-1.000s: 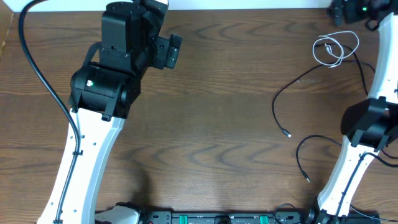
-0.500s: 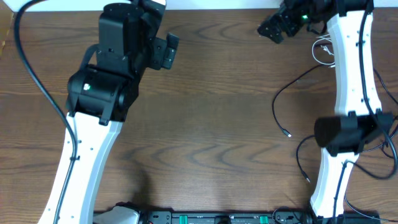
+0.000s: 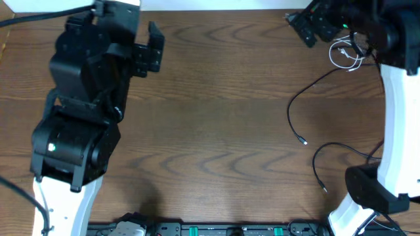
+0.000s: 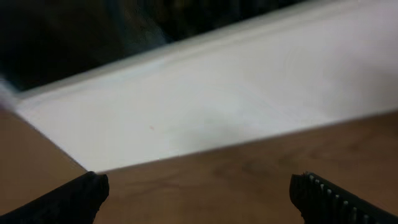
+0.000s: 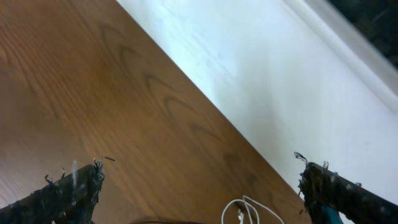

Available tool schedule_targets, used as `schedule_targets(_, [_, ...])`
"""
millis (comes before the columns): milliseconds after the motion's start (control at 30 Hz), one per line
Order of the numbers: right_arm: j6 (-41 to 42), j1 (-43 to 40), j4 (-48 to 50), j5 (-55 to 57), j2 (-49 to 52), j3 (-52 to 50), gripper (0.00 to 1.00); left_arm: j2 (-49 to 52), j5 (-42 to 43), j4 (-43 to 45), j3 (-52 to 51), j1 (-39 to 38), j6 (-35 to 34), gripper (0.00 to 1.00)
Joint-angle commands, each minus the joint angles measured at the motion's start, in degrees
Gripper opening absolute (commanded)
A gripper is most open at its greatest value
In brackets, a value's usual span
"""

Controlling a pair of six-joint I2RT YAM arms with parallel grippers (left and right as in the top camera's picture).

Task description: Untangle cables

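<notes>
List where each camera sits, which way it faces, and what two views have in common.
Overhead: above the table, facing straight down; both arms, left gripper, right gripper, black cables and white cable show.
Left wrist: on the left arm, facing over the table's far edge to a white surface; its spread fingers frame a blurred picture.
Right wrist: on the right arm, facing down at that far edge; its spread fingers show.
Shared: the white cable, in overhead and right wrist.
</notes>
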Motion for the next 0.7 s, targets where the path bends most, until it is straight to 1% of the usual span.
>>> schedule_targets(0, [1.0, 0.0, -1.8, 0.8, -2.2, 0.4, 0.99, -2.3, -3.2, 0.9, 1.3, 0.0, 0.5, 0.98])
schedule_targets(167, [1.0, 0.0, -3.5, 0.2, -2.1, 0.3, 0.99, -5.3, -3.1, 1.3, 1.3, 0.0, 0.5, 0.98])
schedule_targets(333, [1.0, 0.0, -4.1, 0.6, -2.1, 0.3, 0.99, -8.6, -3.1, 5.9, 1.3, 0.0, 0.5, 0.98])
schedule_targets(667, [1.0, 0.0, -8.2, 0.6, -2.1, 0.3, 0.99, -10.4, -3.1, 5.6, 1.3, 0.0, 0.1, 0.98])
